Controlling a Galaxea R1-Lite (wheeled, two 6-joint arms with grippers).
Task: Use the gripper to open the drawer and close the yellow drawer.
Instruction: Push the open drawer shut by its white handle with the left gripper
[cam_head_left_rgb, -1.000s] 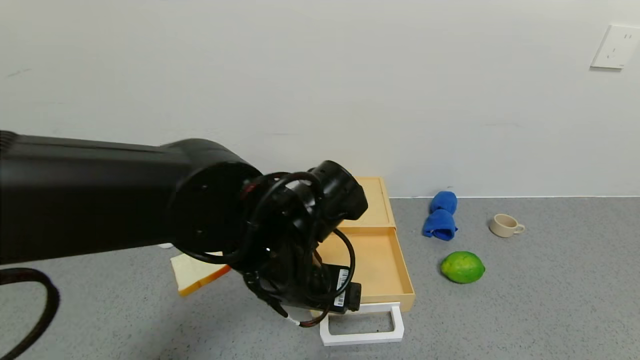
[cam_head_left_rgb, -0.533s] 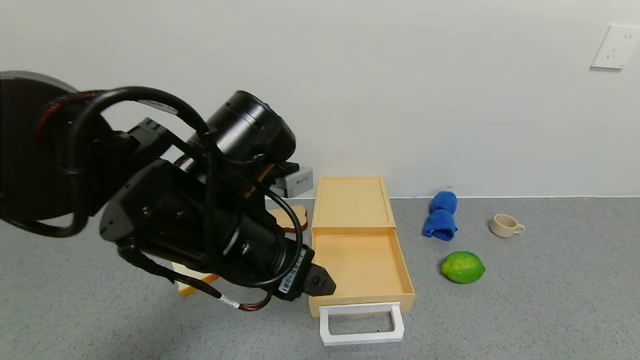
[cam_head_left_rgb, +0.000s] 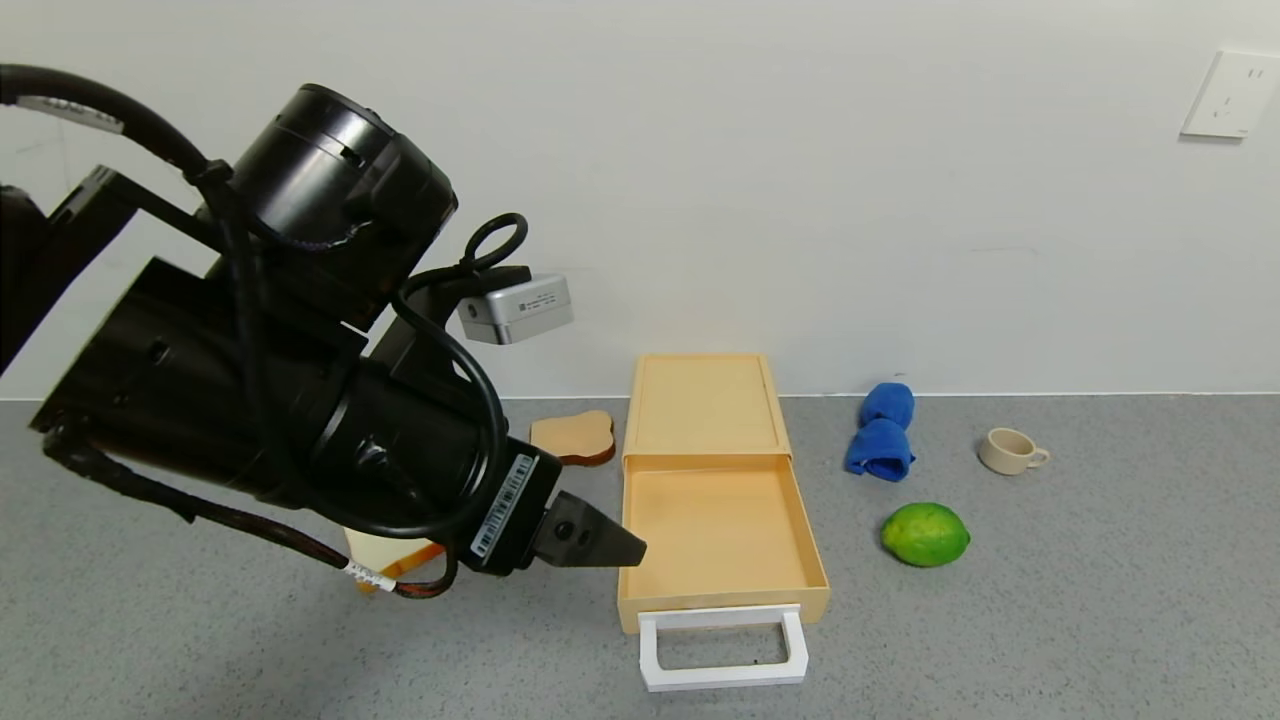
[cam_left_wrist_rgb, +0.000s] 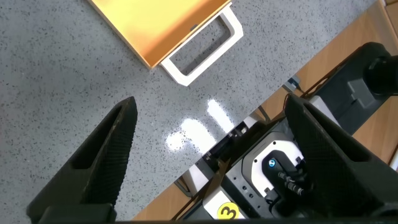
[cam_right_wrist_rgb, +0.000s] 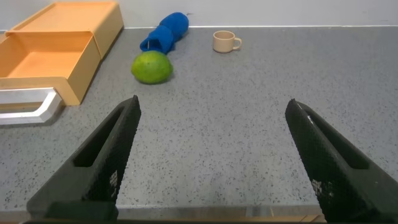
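The yellow drawer (cam_head_left_rgb: 715, 530) stands pulled out of its low case (cam_head_left_rgb: 705, 405), with its white loop handle (cam_head_left_rgb: 722, 648) toward the table's front. My left gripper (cam_head_left_rgb: 600, 545) hangs in the air just left of the open tray, apart from it and above the table. Its jaws are wide open and empty. In the left wrist view the handle (cam_left_wrist_rgb: 202, 46) lies beyond the left gripper (cam_left_wrist_rgb: 211, 143). My right gripper (cam_right_wrist_rgb: 211, 155) is open and empty, well above the table's front edge, to the right of the drawer (cam_right_wrist_rgb: 50, 53).
A green lime (cam_head_left_rgb: 925, 534), a rolled blue cloth (cam_head_left_rgb: 882, 430) and a small beige cup (cam_head_left_rgb: 1010, 450) lie right of the drawer. A bread slice (cam_head_left_rgb: 572, 437) lies left of the case, and another slice (cam_head_left_rgb: 390, 555) sits partly under my left arm. The wall runs behind.
My left arm has risen and swung back to the left, away from the handle. The drawer has stayed open in the same place.
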